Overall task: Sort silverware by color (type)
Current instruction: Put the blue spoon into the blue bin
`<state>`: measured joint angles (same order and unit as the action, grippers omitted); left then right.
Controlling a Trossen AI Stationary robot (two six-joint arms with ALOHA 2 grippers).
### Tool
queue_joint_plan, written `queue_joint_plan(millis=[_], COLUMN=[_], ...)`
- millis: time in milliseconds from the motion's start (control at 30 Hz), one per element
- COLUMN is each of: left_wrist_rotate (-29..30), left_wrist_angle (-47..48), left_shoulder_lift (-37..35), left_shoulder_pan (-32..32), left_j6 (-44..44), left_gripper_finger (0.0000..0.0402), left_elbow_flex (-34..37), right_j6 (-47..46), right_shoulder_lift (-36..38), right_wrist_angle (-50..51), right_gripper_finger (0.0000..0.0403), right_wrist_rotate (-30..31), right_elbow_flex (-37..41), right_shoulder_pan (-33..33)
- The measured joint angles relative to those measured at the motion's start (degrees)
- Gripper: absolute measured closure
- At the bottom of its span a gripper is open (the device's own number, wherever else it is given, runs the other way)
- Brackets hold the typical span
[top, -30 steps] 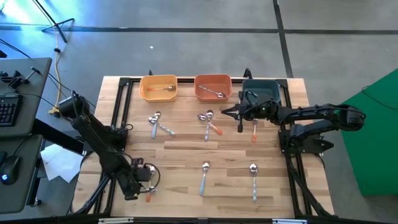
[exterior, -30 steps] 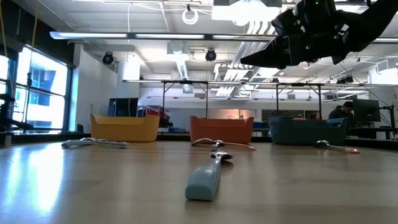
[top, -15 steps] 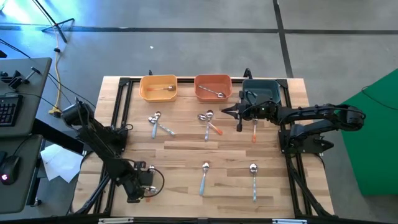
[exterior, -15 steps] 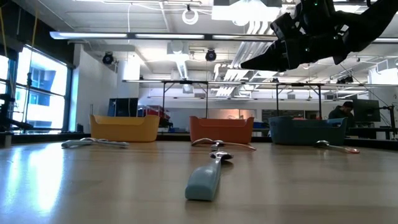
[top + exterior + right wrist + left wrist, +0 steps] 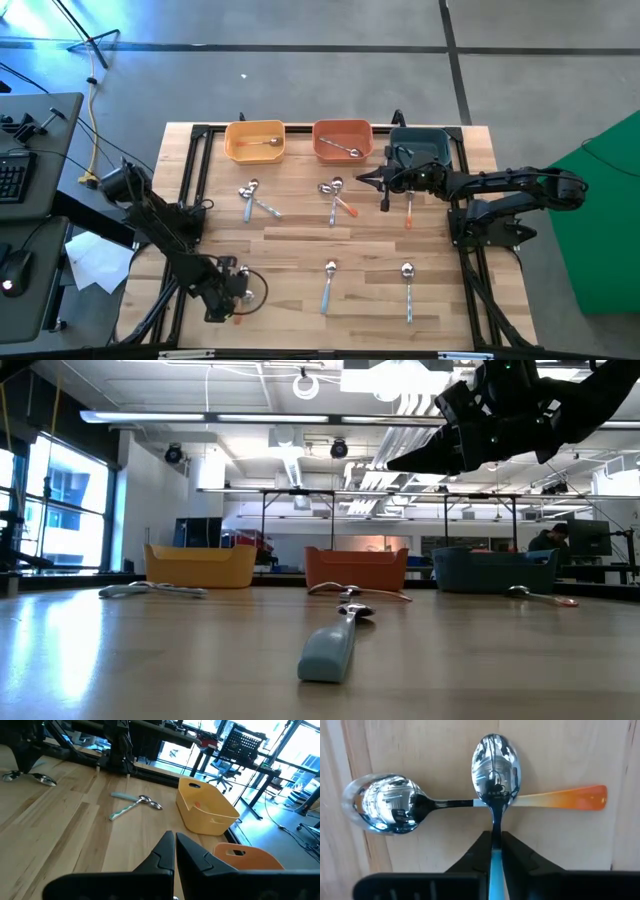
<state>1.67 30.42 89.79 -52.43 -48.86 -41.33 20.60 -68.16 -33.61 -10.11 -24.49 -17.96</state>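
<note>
Down at the near-left corner of the table (image 5: 300, 240), the left gripper (image 5: 493, 851) clamps a blue-handled spoon (image 5: 495, 780) lying across an orange-handled spoon (image 5: 555, 800). The right gripper (image 5: 175, 851), fingers pressed together and empty, hovers by the teal bin (image 5: 420, 146).

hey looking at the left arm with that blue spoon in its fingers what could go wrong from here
1. The left gripper pinches the blue spoon by its thin handle only; it could pivot or slip during lifting.
2. That spoon's bowl overlaps the orange spoon lying crosswise beneath it, so lifting might drag or nudge it.
3. This happens near the table's front-left corner, so a knocked spoon could slide off the edge.
</note>
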Motion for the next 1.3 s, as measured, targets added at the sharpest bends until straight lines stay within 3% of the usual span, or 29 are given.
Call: queue_joint_plan(millis=[167, 400, 633, 833, 1067, 1133, 1300], left_wrist_rotate=[-2.75, -0.57, 7.9, 10.78, 12.42, 12.25, 9.46], left_wrist_angle=[5.53, 11.0, 9.29, -3.62, -26.42, -35.09, -54.27], left_shoulder_lift=[-0.36, -4.64, -13.22, -21.43, -27.85, -27.96, -26.09], left_shoulder_pan=[-0.18, 1.5, 6.74, 14.59, 29.35, 33.67, 44.87], left_j6=[3.17, 3.99, 13.06, 23.75, 41.64, 48.23, 58.23], left_gripper_finger=[0.0395, 0.0396, 0.0397, 0.0398, 0.0396, 0.0395, 0.0396], left_elbow_flex=[-3.96, -6.46, -6.57, 0.81, 10.1, 11.23, 12.97], right_j6=[0.0, 0.79, 0.88, 2.35, -2.64, -6.05, -8.09], right_shoulder_lift=[0.0, 0.0, 0.0, 0.0, -0.04, -0.09, -1.64], right_wrist_angle=[-0.02, 0.42, 0.87, 0.67, -12.51, -14.61, -18.86], right_gripper_finger=[0.0403, 0.0403, 0.0403, 0.0403, 0.0403, 0.0403, 0.0398], right_wrist_rotate=[0.0, 0.24, 0.26, 1.53, 1.49, 1.84, 9.13], right_elbow_flex=[0.0, 0.0, 0.0, 0.93, 7.89, 9.06, 10.04], right_shoulder_pan=[0.0, 0.02, 0.02, 0.02, 0.07, 0.68, 5.76])
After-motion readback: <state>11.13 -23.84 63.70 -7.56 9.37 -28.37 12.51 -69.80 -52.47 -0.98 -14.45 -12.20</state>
